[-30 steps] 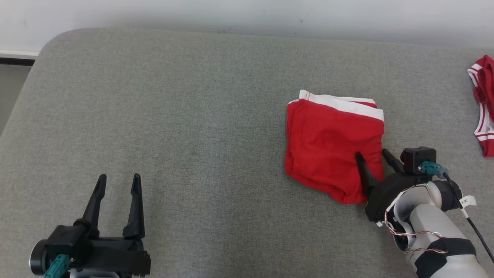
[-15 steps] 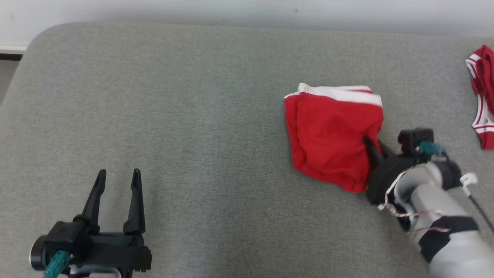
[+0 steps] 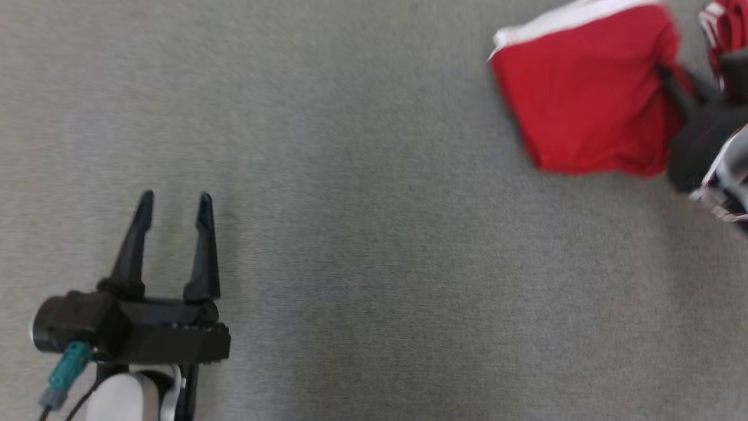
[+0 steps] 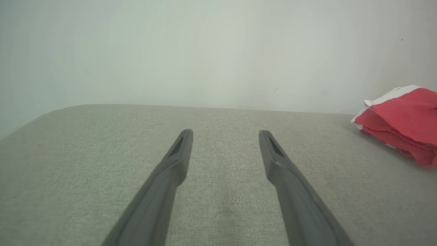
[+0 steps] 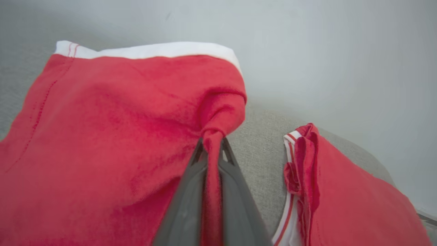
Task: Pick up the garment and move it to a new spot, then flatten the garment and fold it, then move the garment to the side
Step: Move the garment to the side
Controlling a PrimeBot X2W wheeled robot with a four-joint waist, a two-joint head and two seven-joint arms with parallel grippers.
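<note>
Over toward the far right corner of the grey cushion [image 3: 350, 245], the folded red shorts [image 3: 584, 99] are held by the right gripper [image 5: 212, 146]. It's clamped tight on a bunched twist of cloth at their right edge. Meanwhile the left gripper [image 3: 175, 202] hovers with its fingers spread wide, holding nothing, over bare cushion near the left side.

My guess is this is the last bit, sliding the folded pile off to the side. Since the grip is just one pinch at one edge, I'd go slow and low so the layers don't peel open. I'd also set it down short of the second red garment [image 5: 327, 191], which sits just beside it near that corner.

Views-wise, the head camera is smeared with blur, so the grip is mush there. The right wrist view shows the cloth squeezed between the fingers and how close the neighbour is. From the left wrist you get the stacked layers side-on, plus the cushion's far edge against the wall [image 4: 205, 51]. Can't tell if the shorts are fully off the cushion.
</note>
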